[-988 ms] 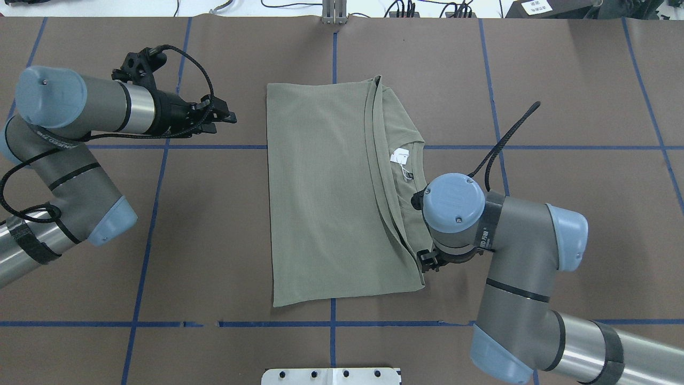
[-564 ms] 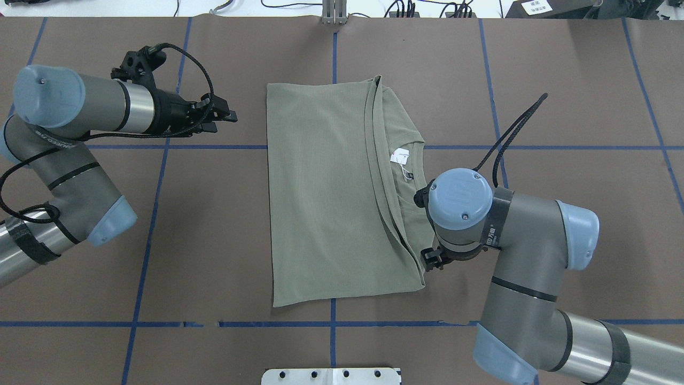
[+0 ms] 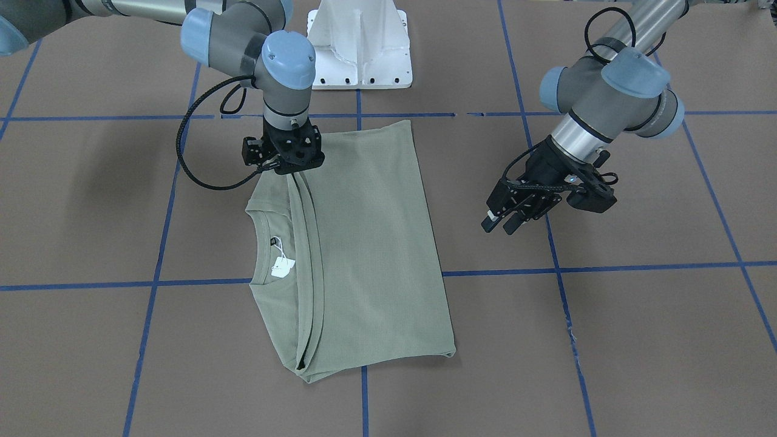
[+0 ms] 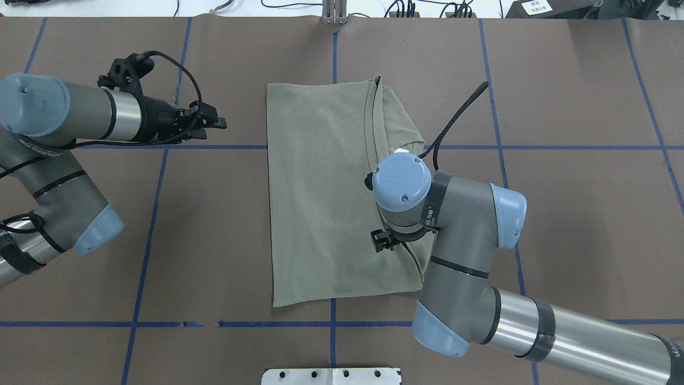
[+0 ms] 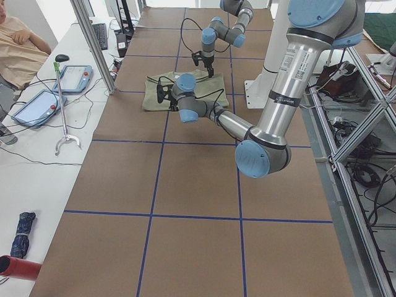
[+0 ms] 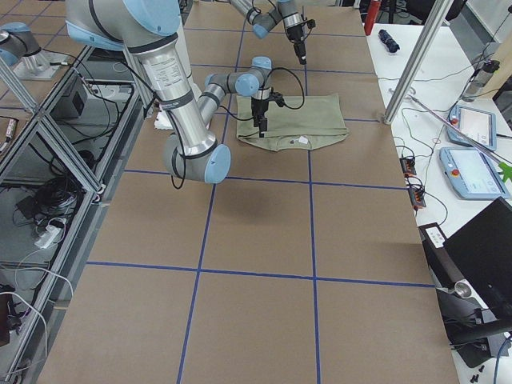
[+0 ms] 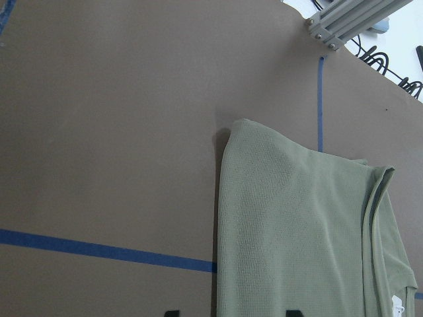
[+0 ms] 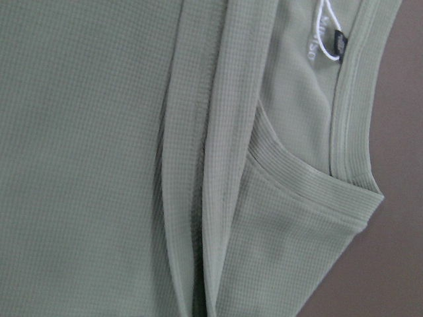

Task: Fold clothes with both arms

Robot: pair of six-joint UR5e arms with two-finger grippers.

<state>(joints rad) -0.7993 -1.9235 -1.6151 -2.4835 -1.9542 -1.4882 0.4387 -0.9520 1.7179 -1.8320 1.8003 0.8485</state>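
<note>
The pale green shirt lies folded on the brown table, its folded-over hem edge running lengthwise beside the ribbed neck and the white hang tag. My right gripper points straight down onto that hem edge near the robot-side end of the shirt. Its wrist hides the fingers from above, and the right wrist view shows only shirt fabric, but the front view shows that it is open. My left gripper hovers open and empty above bare table, well clear of the shirt's other long side.
The white pedestal base stands at the robot-side table edge. Blue tape lines grid the brown surface. A metal post sits at the far edge. A person sits beside tablets on a side table.
My right arm has swung left from the shirt's right edge to over the folded hem. The left arm has drawn back slightly to the left. The shirt lies as before.
</note>
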